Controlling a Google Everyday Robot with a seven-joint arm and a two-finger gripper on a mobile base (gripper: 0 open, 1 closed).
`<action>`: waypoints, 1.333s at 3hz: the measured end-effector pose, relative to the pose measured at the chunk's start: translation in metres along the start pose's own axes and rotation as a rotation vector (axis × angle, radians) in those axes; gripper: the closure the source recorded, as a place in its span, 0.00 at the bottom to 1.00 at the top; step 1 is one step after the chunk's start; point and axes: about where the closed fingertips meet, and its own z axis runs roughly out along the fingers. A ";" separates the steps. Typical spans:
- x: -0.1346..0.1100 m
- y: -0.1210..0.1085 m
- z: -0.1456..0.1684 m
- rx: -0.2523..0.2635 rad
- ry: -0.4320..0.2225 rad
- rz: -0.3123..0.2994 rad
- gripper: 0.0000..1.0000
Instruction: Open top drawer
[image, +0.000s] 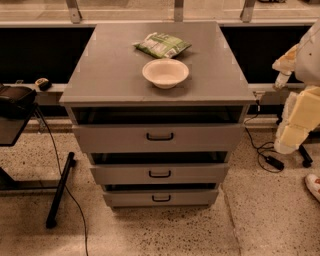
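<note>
The grey cabinet (120, 75) stands in the middle of the camera view with three drawers stacked down its front. The top drawer (115, 138) is the widest, with the tallest front and a small black bar handle (160, 136) at its centre. A dark gap shows between its front and the cabinet top. My arm (300, 112) is at the right edge, cream-coloured and raised beside the cabinet. My gripper (281, 79) hangs higher than the cabinet top, to the right of the cabinet and well clear of the handle.
A white bowl (165, 73) and a green snack bag (162, 45) lie on the cabinet top. Two narrower drawers (160, 174) sit below the top one. A black stand (60, 190) and table are at the left. Cables (260, 150) and a chair base are at the right.
</note>
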 end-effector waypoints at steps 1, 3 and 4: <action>0.000 0.000 0.000 0.000 0.000 0.000 0.00; -0.015 0.017 0.064 0.111 0.077 -0.176 0.00; -0.016 0.023 0.094 0.115 0.080 -0.203 0.00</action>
